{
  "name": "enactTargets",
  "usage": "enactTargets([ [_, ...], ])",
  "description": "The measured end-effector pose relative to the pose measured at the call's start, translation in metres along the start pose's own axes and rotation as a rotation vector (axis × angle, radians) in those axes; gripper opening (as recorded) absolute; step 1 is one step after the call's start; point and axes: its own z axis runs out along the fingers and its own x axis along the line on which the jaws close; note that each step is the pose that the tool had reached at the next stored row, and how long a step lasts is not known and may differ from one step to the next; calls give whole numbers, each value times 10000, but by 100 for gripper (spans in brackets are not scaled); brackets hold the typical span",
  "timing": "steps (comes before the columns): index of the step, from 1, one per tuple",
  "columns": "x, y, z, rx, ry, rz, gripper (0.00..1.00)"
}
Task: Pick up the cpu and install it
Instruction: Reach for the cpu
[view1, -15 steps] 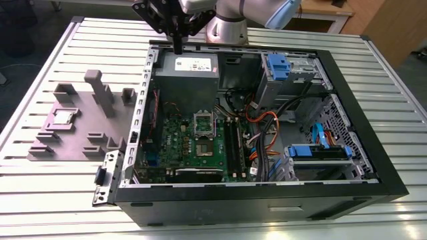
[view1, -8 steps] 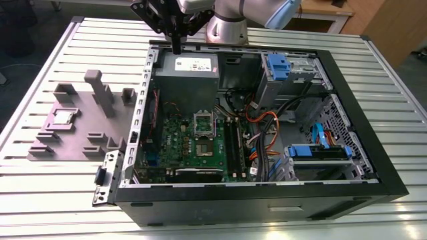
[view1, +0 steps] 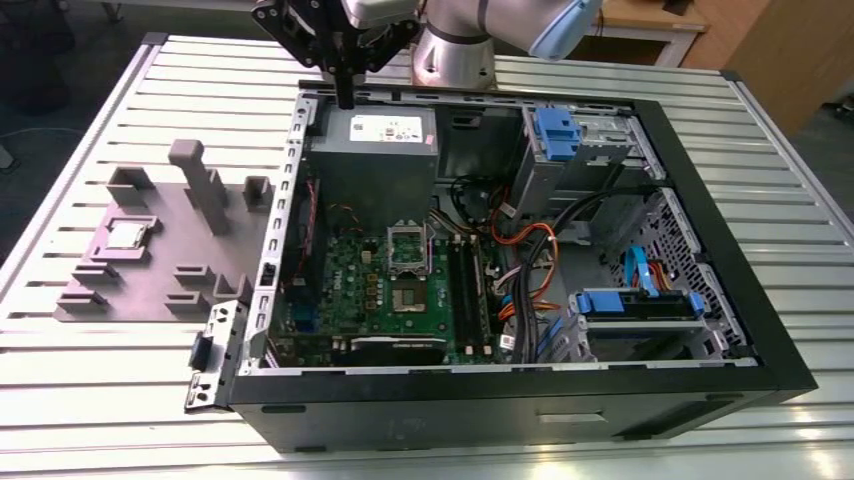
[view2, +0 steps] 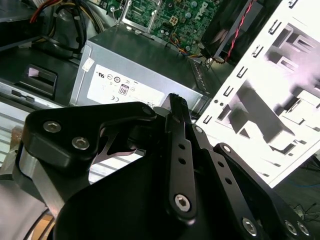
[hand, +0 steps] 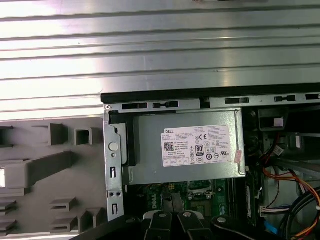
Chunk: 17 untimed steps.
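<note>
The cpu (view1: 127, 235), a small silvery square, lies flat in a recess of the grey plastic fixture (view1: 160, 250) at the exterior view's left, beside the open computer case (view1: 534, 385). My gripper (view1: 346, 102) hangs above the case's far wall, over the grey power supply (view1: 374, 150), well away from the cpu. Its black fingers (view2: 175, 107) are pressed together with nothing between them. The metal-framed socket (view1: 407, 248) sits on the green motherboard (view1: 387, 295) inside the case. In the first wrist view the finger bases (hand: 172, 220) lie just past the power supply (hand: 185, 150).
Upright posts (view1: 200, 185) rise from the fixture. Orange and blue cables (view1: 527, 270) and blue drive bays (view1: 638, 305) fill the case at the exterior view's right. The case stands on a ribbed metal table (view1: 120, 400). The arm's base (view1: 454, 55) is behind the case.
</note>
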Motion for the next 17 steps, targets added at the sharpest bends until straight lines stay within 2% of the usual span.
enactTargets([
  [17,35,-3,0,2,1,0,11],
])
